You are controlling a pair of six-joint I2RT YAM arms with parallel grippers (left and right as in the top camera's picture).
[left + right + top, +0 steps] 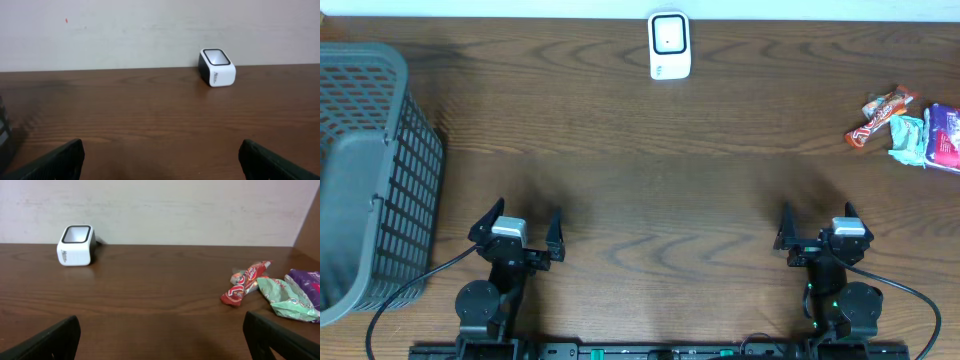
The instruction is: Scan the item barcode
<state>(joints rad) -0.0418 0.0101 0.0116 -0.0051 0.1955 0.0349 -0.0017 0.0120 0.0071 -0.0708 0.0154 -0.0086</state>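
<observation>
Left gripper [520,224] and right gripper [818,226] sit low, jaws spread.

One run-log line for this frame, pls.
phase: pre-grasp | left claw: open, empty | right claw: open, empty | scanner: far edge, centre | snack packets: far right, untouched | basket: left
</observation>
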